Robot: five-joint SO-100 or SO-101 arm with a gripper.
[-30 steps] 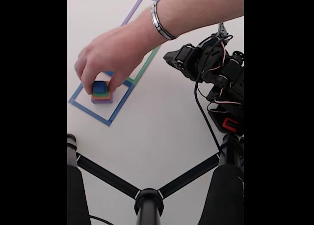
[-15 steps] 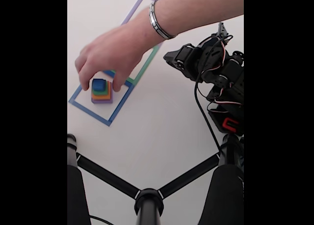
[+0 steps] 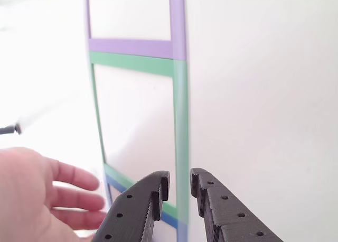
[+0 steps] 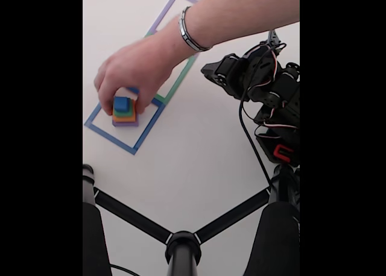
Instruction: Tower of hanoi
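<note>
Fixed view, left-centre of frame: the tower of hanoi stack (image 4: pixel 125 112) stands on the white counter (image 4: pixel 199 149) inside the blue taped square (image 4: pixel 96 128). 4 blocks, largest at the bottom: purple block (image 4: pixel 125 123), orange block (image 4: pixel 124 117), green block (image 4: pixel 125 111), blue cube (image 4: pixel 121 102) on top.

A person's hand (image 4: pixel 129 71) reaches in from the upper right, fingers down around the top of the stack. Metal bracelet (image 4: pixel 188 30) on the wrist. Cannot tell whether the fingers grip the blocks or only touch them.

The arm sits at the right edge of the fixed view, well apart from the stack. Claw (image 3: pixel 179 186) at lower centre of the other view: tips slightly apart, narrow gap, nothing between them. It hangs above the green taped square (image 3: pixel 179 120); the purple taped square (image 3: pixel 177 20) lies beyond, toward the top of the frame. The hand (image 3: pixel 37 199) shows at lower left of this view, near the claw.

Risks, as judged:
- Hand in the workspace. If the arm starts toward the stack now, the claw would likely strike the fingers or wrist.
- A nudge from the hand as it lifts away could skew or topple the stack, leaving blocks off-centre for the claw.
- The gap looks narrow for even the blue cube; closing in without opening wider would probably push the cube off the green block.
</note>
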